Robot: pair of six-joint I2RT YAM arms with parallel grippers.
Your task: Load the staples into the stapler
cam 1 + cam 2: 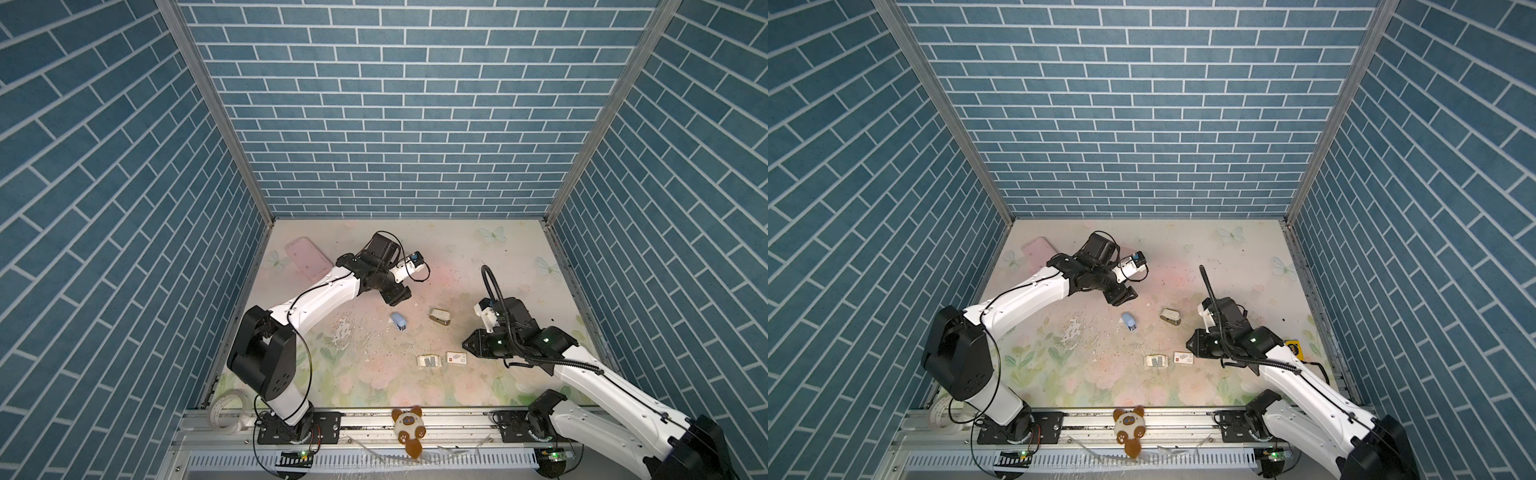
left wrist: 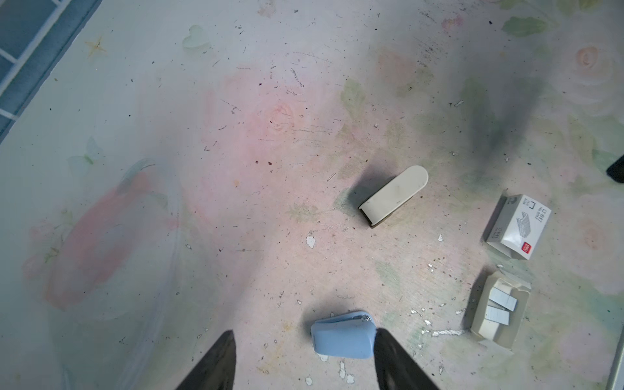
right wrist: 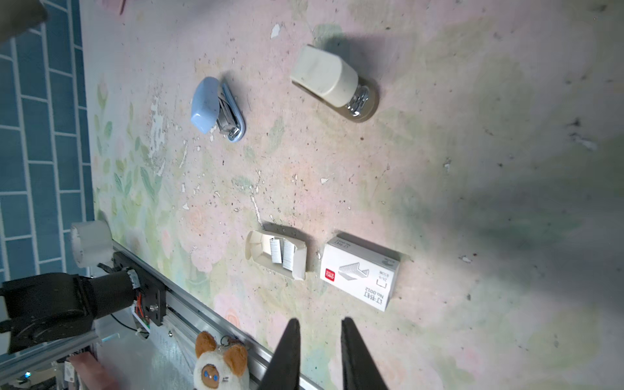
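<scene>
A blue stapler (image 1: pixel 399 323) (image 2: pixel 342 336) lies on the floral mat, with a beige stapler (image 1: pixel 440 316) (image 3: pixel 332 81) to its right. The staples (image 2: pixel 503 299) (image 3: pixel 282 251) are grey strips in an open white card tray (image 1: pixel 429 360). The tray's white sleeve (image 1: pixel 456 358) (image 3: pixel 359 270) with a red mark lies beside it. My left gripper (image 1: pixel 397 296) (image 2: pixel 304 337) hangs open just behind the blue stapler, which shows close to one fingertip. My right gripper (image 1: pixel 465 345) (image 3: pixel 319 324) hovers right of the sleeve, jaws a narrow gap apart, holding nothing.
A pink phone case (image 1: pixel 307 257) lies at the back left. A tape roll (image 1: pixel 226 409) and a plush toy (image 1: pixel 409 424) sit on the front rail. A yellow object (image 1: pixel 1292 345) shows behind the right arm. Blue brick walls enclose the mat on three sides.
</scene>
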